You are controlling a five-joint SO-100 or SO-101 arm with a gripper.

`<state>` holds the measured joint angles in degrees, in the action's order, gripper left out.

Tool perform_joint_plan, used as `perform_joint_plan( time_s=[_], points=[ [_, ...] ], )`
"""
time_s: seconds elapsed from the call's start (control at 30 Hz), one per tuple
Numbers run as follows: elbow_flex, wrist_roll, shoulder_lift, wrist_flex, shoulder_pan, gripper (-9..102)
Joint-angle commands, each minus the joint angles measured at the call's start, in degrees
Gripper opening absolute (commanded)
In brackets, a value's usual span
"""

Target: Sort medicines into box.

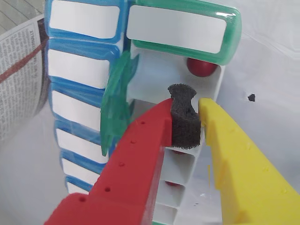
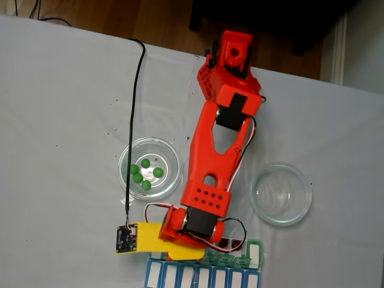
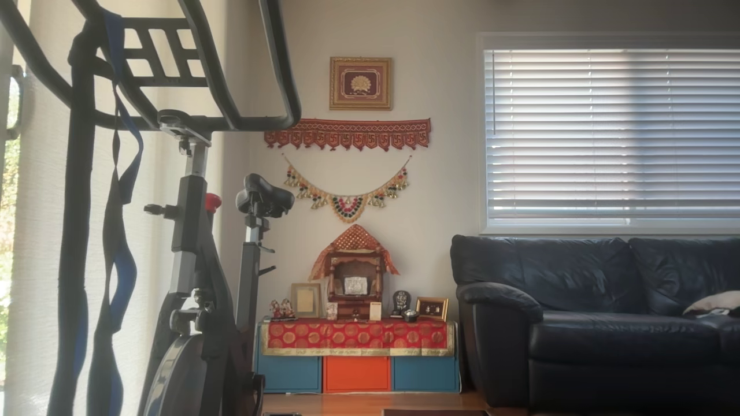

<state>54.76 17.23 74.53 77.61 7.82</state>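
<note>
In the open white compartment of the pill organizer (image 1: 140, 89), under a raised green lid, lies one dark red pill (image 1: 201, 67). The tool (image 1: 187, 104) hangs just above that row, its red and yellow fingers closed and holding nothing. Five green pills (image 2: 144, 173) sit in a glass dish (image 2: 169, 180) on the table (image 2: 60, 120).

The box (image 1: 140, 79) is glossy translucent plastic over white. The gripper (image 1: 185, 105) has matt printed plastic fingers and a rough black foam pad (image 1: 183, 117). At nine o'clock is a round container with a printed label (image 1: 18, 75).
</note>
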Motion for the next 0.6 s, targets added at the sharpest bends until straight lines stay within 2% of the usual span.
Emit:
perform_joint_plan(
  time_s=[0.0, 0.13, 0.27, 0.4, 0.57],
  points=[
    [-8.96, 2.37, 4.57, 4.57, 0.7, 1],
    [-6.68, 6.68, 8.09, 8.35, 1.76, 1],
    [8.79, 9.67, 18.9, 3.69, 2.72, 1],
    [10.9, 13.97, 23.2, 6.86, 6.68, 1],
    [19.69, 22.76, 30.85, 3.43, 11.07, 1]
  ],
)
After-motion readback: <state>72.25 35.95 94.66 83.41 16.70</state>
